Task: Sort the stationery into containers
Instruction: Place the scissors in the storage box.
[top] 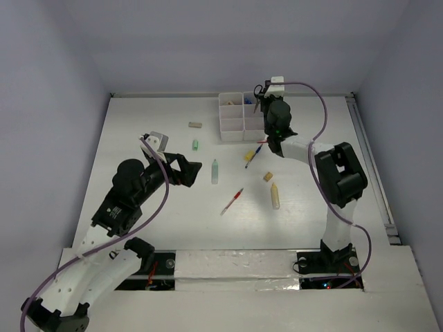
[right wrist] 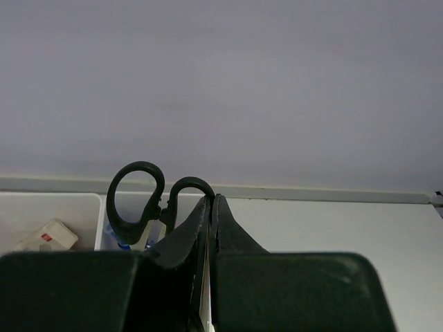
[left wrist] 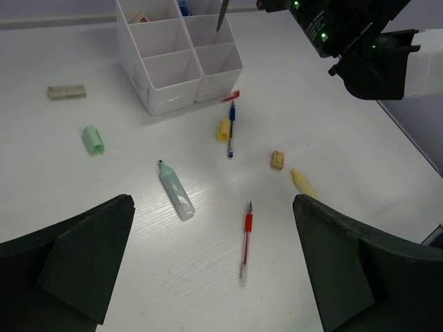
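Pens and markers lie loose on the table short of the tray [left wrist: 169, 100]. Farthest from it on the near side are a red pen [top: 232, 201] and a cream marker [top: 275, 196]. Nearer the tray sit a tan eraser [top: 268, 177] and a pale-green marker [top: 214, 171]. The left claw [top: 199, 174] hovers near-left of the tray, spread wide and empty. A yellow cap [top: 248, 158] and a blue pen [top: 256, 152] lie just short of the tray's near wall. A green cap [top: 196, 144] and a beige eraser [top: 195, 125] lie left of the tray. Above the tray's right column, the right claw [right wrist: 210, 204] is pressed together on black scissors [right wrist: 149, 200], blade pointing down.
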